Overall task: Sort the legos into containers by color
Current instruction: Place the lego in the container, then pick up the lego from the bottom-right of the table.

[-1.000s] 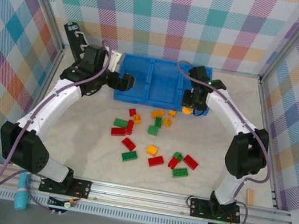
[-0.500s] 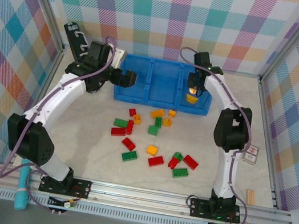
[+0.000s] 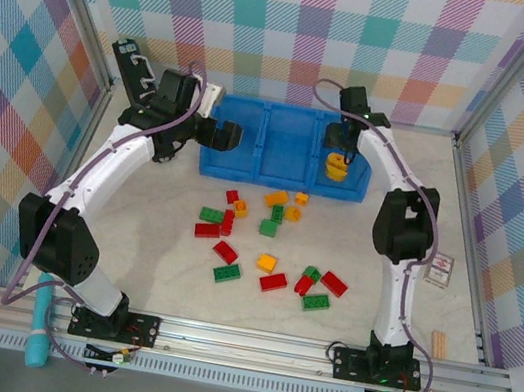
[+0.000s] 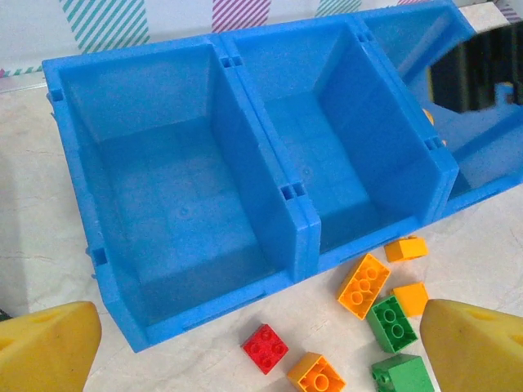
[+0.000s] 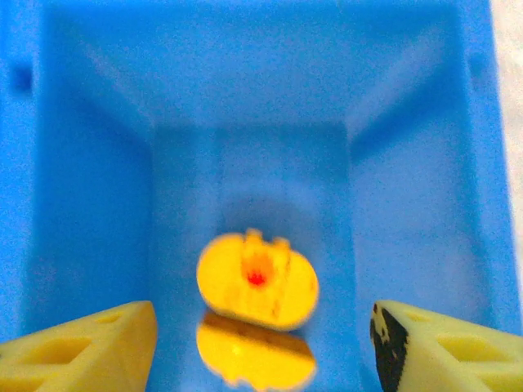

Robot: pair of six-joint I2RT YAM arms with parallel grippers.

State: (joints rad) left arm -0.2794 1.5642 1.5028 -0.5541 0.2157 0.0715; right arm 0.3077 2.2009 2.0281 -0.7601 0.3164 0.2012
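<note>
The blue tray (image 3: 291,120) with its three containers stands at the back of the table. My right gripper (image 3: 339,149) hangs over the right container (image 5: 409,163), open (image 5: 261,335). A rounded yellow lego (image 5: 257,279), blurred, lies free below between the fingers (image 5: 90,347), touching neither; it also shows from above (image 3: 335,165). My left gripper (image 3: 224,137) is open (image 4: 257,335) at the tray's left container (image 4: 180,212), which is bare. Red, green and orange legos (image 3: 269,243) lie scattered in front of the tray, among them a red one (image 4: 265,349) and an orange one (image 4: 364,285).
A black bar with white marks (image 3: 132,67) leans at the back left. A small card (image 3: 440,269) and a wooden block (image 3: 438,344) lie by the right rail. Metal frame rails (image 3: 247,341) bound the table.
My right gripper moved from the tray's front right corner to above the right container and opened; the yellow lego left its jaws and is now in the container. The left arm shifted only slightly.
</note>
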